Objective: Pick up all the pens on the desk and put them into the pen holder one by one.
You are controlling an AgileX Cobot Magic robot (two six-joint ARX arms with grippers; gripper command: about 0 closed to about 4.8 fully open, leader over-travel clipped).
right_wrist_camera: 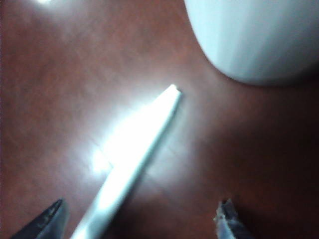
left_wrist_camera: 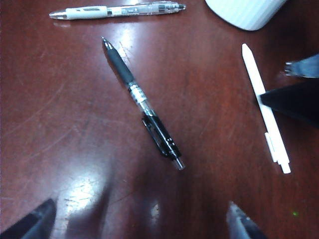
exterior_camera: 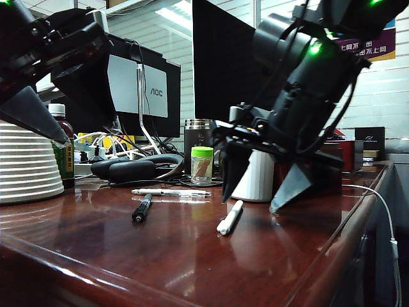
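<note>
Right gripper: the right gripper (exterior_camera: 265,192) hangs low over the desk (exterior_camera: 160,256) with its jaws spread wide and nothing between them, straddling the stubby white pen (exterior_camera: 230,217) just in front of the pen holder (exterior_camera: 254,176).
Left gripper: the left gripper (left_wrist_camera: 139,221) is raised at the left of the exterior view, jaws parted and empty, looking down on the black pen (left_wrist_camera: 142,104).
Pens: all three lie flat on the desk: the black pen, the clear-and-white pen (exterior_camera: 171,192) behind it, and the white pen nearest the holder. None is in the holder yet.
Pen holder: upright, ribbed white cup beside a green-capped jar (exterior_camera: 202,165) and a steel mug (exterior_camera: 197,137).
Step in hand: by the look of it, the first pick, with the right gripper lining up on the white pen (right_wrist_camera: 134,164).
Next move: likely a short drop to the desk with the jaws square across the barrel, then a firm close; the thin, round pen on glossy wood could roll or slip out.
</note>
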